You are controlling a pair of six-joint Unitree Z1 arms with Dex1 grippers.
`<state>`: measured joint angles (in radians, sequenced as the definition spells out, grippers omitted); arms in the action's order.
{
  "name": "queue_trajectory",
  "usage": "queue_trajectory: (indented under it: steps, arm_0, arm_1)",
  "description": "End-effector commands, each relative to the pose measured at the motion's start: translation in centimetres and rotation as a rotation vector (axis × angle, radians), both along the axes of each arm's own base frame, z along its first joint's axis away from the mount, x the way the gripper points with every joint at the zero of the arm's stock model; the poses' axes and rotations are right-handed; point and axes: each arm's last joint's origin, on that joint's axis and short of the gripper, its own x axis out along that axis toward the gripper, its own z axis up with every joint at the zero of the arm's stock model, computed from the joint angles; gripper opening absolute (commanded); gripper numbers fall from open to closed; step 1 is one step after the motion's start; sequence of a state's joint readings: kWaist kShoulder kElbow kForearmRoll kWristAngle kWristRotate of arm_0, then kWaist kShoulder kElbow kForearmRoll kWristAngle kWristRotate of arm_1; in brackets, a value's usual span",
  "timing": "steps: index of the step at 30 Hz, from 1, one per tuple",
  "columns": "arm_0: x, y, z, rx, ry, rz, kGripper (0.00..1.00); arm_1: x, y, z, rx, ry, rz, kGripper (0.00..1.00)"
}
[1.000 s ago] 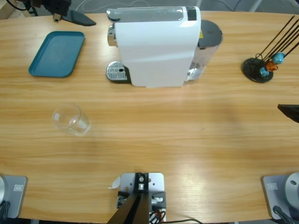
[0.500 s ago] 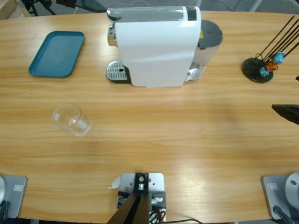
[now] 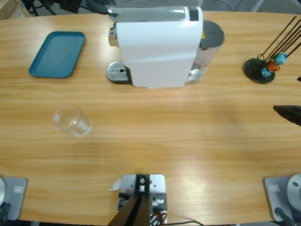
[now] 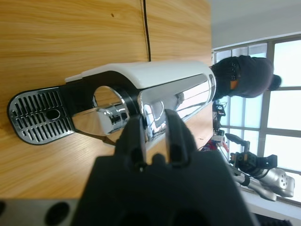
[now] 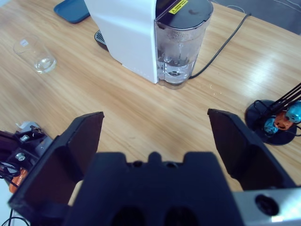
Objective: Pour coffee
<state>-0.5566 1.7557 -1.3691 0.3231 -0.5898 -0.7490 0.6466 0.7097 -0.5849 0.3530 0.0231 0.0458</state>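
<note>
No coffee shows in any view. An empty clear glass (image 3: 70, 120) stands on the wooden table left of centre, also seen small in the right wrist view (image 5: 36, 56). The white coffee machine (image 3: 157, 44) sits at the back middle, its drip tray (image 3: 117, 73) on its left side. My left gripper (image 3: 99, 6) hangs at the top edge by the machine's chrome head (image 4: 117, 117), jaws (image 4: 154, 128) close together with nothing held. My right gripper (image 5: 153, 122) is wide open, far right (image 3: 288, 113), facing the machine's water tank (image 5: 181, 44).
A teal tray (image 3: 57, 54) lies at the back left. A black capsule stand (image 3: 261, 70) with teal and orange capsules is at the back right. A black cable (image 5: 225, 37) runs behind the machine. A person in dark clothes (image 4: 242, 75) is in the background.
My left gripper has moved right and back along the table's far edge, up to the machine's head. My right gripper has crept slightly left into view.
</note>
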Motion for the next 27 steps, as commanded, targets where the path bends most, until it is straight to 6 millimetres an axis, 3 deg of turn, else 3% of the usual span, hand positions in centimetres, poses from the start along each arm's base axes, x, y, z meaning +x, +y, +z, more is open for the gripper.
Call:
queue_trajectory:
  steps: [1,6,14,21,22,23,24,25,27]
  arm_0:
    - [-0.2,-1.1,-1.0,-0.013,0.013,-0.070,0.000]
    - [-0.6,-1.2,-0.2,-0.041,0.005,-0.095,0.000]
    - [-0.7,-2.3,5.7,-0.150,-0.123,-0.104,0.000]
    - [-2.1,-3.5,7.4,-0.192,-0.205,-0.174,0.000]
    - [-2.5,-3.7,7.7,-0.189,-0.251,-0.189,0.064]
    - [-3.3,-3.7,8.2,-0.148,-0.344,-0.177,0.563]
    - [-4.0,-3.5,8.4,-0.086,-0.457,-0.172,0.820]
    - [-4.7,-3.3,8.4,-0.017,-0.557,-0.168,0.950]
    - [-5.4,-2.8,7.9,0.116,-0.674,-0.155,0.968]
  arm_1:
    - [0.2,0.3,-1.1,-0.013,0.040,0.010,1.000]
    - [0.2,0.3,-1.1,-0.013,0.040,0.010,1.000]
    - [0.2,0.3,-1.1,-0.013,0.040,0.010,1.000]
    - [0.3,0.3,-0.9,-0.014,0.041,0.008,1.000]
    - [0.5,0.5,-0.6,-0.034,0.044,0.016,1.000]
    - [1.0,0.9,-0.2,-0.091,0.046,0.041,1.000]
    - [1.6,1.4,0.5,-0.136,0.067,0.060,1.000]
    - [2.3,1.9,1.1,-0.166,0.097,0.069,1.000]
    - [3.8,2.9,1.6,-0.267,0.158,0.071,1.000]
